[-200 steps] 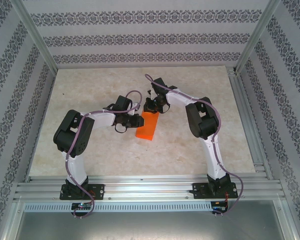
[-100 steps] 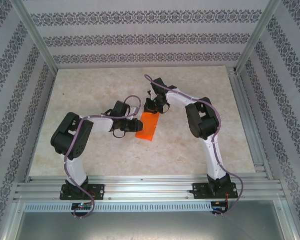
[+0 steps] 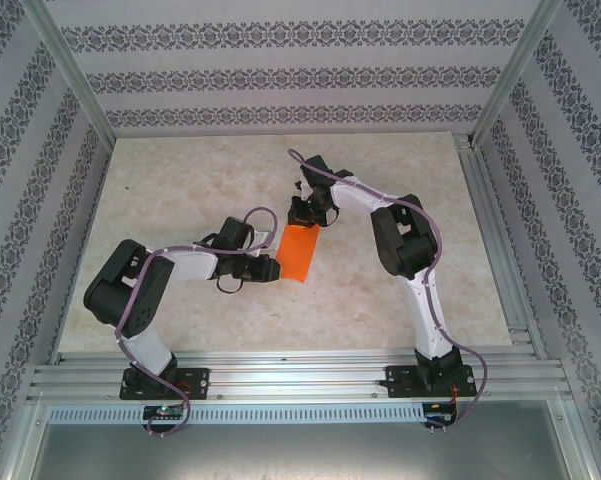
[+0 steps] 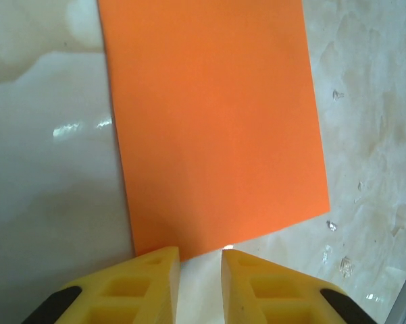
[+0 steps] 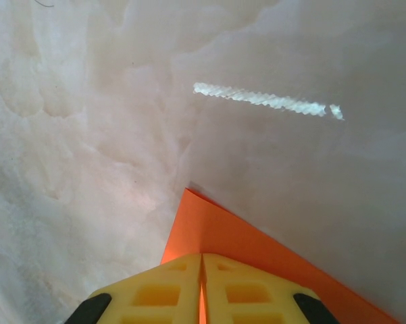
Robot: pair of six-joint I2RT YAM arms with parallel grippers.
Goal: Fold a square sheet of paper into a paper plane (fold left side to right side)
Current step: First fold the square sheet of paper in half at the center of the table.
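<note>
The right claw (image 5: 202, 258) has its two blocky yellow fingers, moulded with square hollows, pressed flat together. A thin line of orange shows in the seam between them, and it is pressing down on the far end of the orange sheet of paper (image 4: 216, 121). Just past those tips a sharp corner of the sheet juts out, with a crisp straight edge running off to the right.

The left claw (image 4: 201, 254) sits at the sheet's near edge. Its yellow fingers stand a little apart, and pale surface shows in the narrow gap between them. One tip is right at the paper's edge; whether it touches cannot be told.

The sheet is plain, matte and smooth, and it reads as a flat oblong with clean parallel sides. In the overhead view it lies at a slight tilt between the two claws, near the middle of the surface (image 3: 180, 180).

That surface is a glossy, cream, marble-like slab with cloudy veining and bright streaks of reflected light. Aluminium rails frame it, and around it stand walls papered in bands of dark ornamental pattern on white.
</note>
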